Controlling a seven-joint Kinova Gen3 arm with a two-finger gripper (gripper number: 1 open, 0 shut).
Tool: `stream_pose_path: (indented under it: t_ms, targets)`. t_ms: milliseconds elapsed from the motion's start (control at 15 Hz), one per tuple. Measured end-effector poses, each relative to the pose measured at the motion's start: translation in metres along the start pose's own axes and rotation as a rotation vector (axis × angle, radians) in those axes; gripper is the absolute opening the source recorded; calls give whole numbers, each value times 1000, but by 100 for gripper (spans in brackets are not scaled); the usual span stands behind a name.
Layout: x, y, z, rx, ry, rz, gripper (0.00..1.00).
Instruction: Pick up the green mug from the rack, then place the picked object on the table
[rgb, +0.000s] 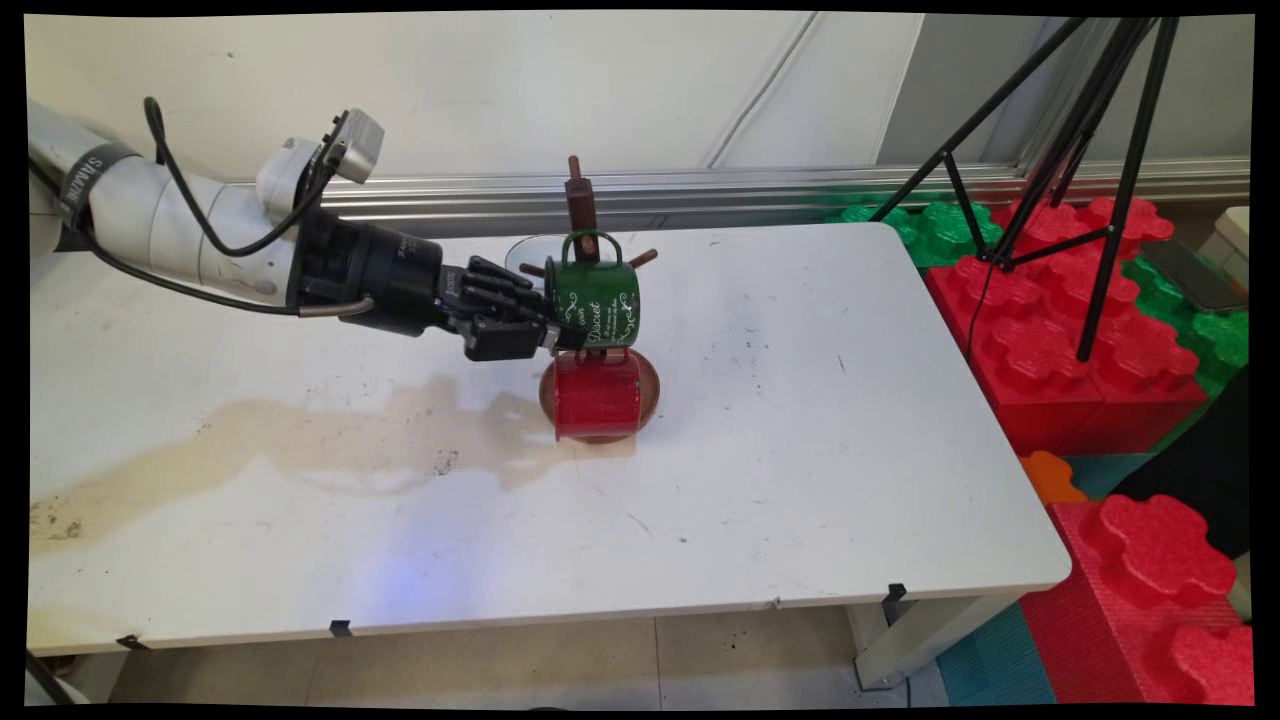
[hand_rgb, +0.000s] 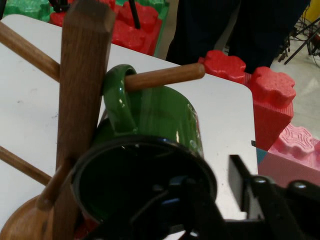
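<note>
We're seeing the gripper (rgb: 556, 328) at the green mug (rgb: 597, 298), jaws gripping its rim; it's hanging handle-up off a wooden peg (hand_rgb: 162, 77), mouth facing the gripper, long axis roughly level.

One pincer (rgb: 553, 322) tip shows in front of the green mug (rgb: 596, 296); the wooden rack (hand_rgb: 80, 100) is cut off top and bottom in the hand view.

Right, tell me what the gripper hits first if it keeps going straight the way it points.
The green mug hanging on the wooden mug tree: the gripper is already at its rim, so probably the mug's wall.
</note>
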Motion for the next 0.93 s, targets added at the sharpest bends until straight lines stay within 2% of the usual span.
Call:
stream_pose_path:
  t_ms: [933]
  targets:
    - [-3, 3, -2, -10, -3, -16, 0]
